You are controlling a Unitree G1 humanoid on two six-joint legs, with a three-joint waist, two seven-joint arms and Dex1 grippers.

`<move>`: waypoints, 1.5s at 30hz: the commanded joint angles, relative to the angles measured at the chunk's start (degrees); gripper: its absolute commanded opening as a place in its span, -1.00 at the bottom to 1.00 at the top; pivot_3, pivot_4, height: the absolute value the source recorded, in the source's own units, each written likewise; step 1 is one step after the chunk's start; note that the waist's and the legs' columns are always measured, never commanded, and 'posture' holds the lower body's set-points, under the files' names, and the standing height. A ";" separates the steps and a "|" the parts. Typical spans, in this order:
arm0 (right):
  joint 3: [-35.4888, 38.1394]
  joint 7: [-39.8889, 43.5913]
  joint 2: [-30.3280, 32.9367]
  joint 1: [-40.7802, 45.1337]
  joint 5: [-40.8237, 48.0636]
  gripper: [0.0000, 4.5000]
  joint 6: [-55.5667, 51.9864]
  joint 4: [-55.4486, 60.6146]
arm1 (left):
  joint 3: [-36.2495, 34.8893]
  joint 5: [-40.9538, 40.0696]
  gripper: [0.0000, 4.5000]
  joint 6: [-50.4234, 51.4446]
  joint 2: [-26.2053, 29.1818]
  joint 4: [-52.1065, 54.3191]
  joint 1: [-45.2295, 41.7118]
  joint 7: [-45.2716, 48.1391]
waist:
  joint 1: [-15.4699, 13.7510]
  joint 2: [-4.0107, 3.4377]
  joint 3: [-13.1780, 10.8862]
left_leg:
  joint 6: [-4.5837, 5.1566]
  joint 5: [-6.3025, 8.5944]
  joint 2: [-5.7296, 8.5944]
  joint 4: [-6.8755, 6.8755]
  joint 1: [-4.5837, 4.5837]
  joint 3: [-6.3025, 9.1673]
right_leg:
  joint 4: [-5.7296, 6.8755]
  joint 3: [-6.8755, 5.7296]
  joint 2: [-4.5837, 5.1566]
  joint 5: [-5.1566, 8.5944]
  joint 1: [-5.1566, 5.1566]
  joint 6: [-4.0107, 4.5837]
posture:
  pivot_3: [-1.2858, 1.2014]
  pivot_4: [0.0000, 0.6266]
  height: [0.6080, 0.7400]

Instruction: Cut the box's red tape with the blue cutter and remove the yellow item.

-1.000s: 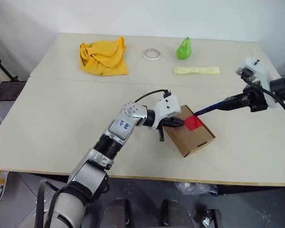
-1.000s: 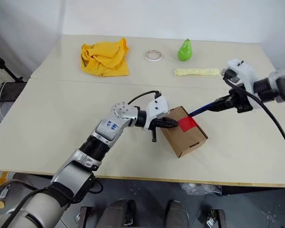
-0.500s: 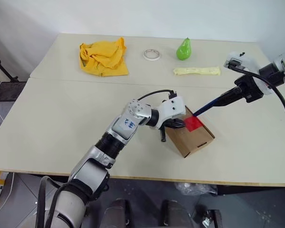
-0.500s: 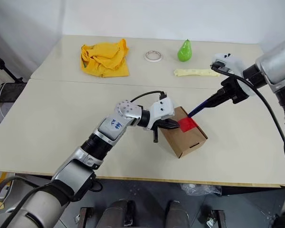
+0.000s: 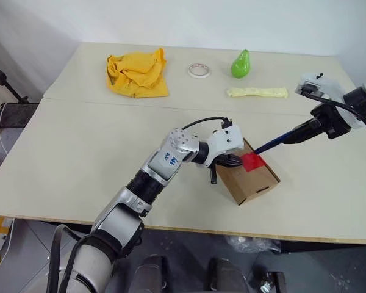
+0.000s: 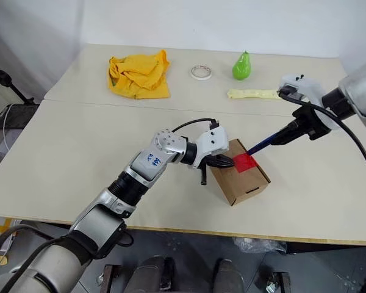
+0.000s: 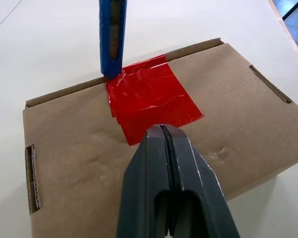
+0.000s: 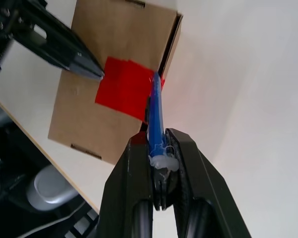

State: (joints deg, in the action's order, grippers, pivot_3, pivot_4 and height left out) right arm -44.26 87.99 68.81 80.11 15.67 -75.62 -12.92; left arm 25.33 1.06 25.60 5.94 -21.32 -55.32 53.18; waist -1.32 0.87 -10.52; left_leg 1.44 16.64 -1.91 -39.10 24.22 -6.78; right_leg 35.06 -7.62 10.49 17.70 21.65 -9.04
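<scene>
The brown cardboard box (image 5: 256,181) lies closed on the table with the red tape (image 5: 252,161) across its top seam. My left gripper (image 7: 161,129) is shut, and its tip presses on the box top at the near edge of the tape (image 7: 150,101). My right gripper (image 8: 156,138) is shut on the blue cutter (image 5: 274,143). The cutter slants down from the right, and its tip (image 7: 111,73) touches the tape's far edge at the seam. The yellow item is in plain view.
At the back of the table lie a yellow-orange cloth (image 5: 137,73), a white tape roll (image 5: 199,70), a green pear (image 5: 240,63) and a pale yellow strip (image 5: 257,92). The box sits close to the table's front edge (image 5: 232,231).
My right hand rose, came back down and turned, while the cutter's tip stayed at the tape's edge. The left gripper has kept pressing on the box. The whole picture shifted slightly.
</scene>
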 commanded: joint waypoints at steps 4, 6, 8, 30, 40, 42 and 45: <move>-0.01 4.51 4.13 -1.78 2.60 -0.93 -1.44 4.58 | 5.13 3.62 -1.00 4.28 0.93 -6.41 3.91 1.21 | -0.07 -0.03 0.02 | 0.01 0.00 -0.01 0.00 0.00 0.01 | -0.02 0.00 0.00 0.00 0.00 0.00 | 0.03 -0.52 1.00; 0.16 4.51 4.48 -2.03 2.54 -0.93 -1.49 4.76 | 5.10 3.67 -1.00 4.26 0.82 -6.50 3.87 1.18 | -0.03 -0.03 0.04 | 0.01 0.01 0.00 0.00 0.00 0.01 | -0.05 0.00 0.00 0.00 -0.01 0.00 | 0.03 -0.52 1.00; 0.13 4.50 4.84 -1.67 2.32 -0.93 -1.21 4.21 | 5.11 3.70 -1.00 4.21 0.92 -6.47 3.95 1.34 | -0.03 -0.06 0.05 | 0.02 0.02 0.00 0.00 0.00 0.00 | -0.06 0.00 0.00 0.00 -0.02 0.00 | 0.03 -0.52 1.00; -7.73 4.51 5.08 0.73 2.99 -0.93 3.01 -0.67 | 5.03 3.58 -1.00 5.06 0.32 -5.68 5.00 0.18 | -0.02 -0.11 0.47 | 0.03 0.02 -0.01 -0.03 -0.03 0.01 | -0.06 -0.01 0.00 0.00 -0.05 0.01 | 0.03 -0.52 1.00; -9.68 4.51 7.68 1.72 6.05 -0.93 0.69 2.68 | 5.35 3.59 -1.00 5.67 0.61 -5.28 5.39 0.30 | -0.01 -0.20 0.64 | 0.04 0.05 -0.02 -0.03 -0.05 0.00 | -0.09 -0.01 0.01 0.01 -0.07 0.01 | 0.03 -0.52 1.00; -10.23 4.51 7.74 1.96 5.88 -0.93 0.90 2.37 | 5.39 3.58 -1.00 5.76 0.61 -5.19 5.47 0.31 | -0.02 -0.20 0.64 | 0.04 0.05 -0.02 -0.03 -0.05 0.00 | -0.09 -0.02 0.01 0.01 -0.07 0.01 | 0.03 -0.52 1.00; -11.25 4.51 7.88 2.58 6.16 -0.93 1.00 2.17 | 5.35 3.42 -1.00 6.06 0.64 -4.81 5.95 0.27 | -0.01 -0.21 0.65 | 0.04 0.05 -0.02 -0.03 -0.05 -0.01 | -0.09 -0.01 0.01 0.01 -0.07 0.02 | 0.03 -0.52 1.00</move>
State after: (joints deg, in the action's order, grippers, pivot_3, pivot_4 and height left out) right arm -54.58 88.64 75.06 81.96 20.98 -74.07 -11.25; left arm 25.39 1.06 26.35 5.39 -21.00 -54.23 52.65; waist -1.33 0.66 -9.88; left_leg 1.48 16.69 -1.93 -39.14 24.17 -6.78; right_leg 34.97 -7.63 10.50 17.71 21.58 -9.02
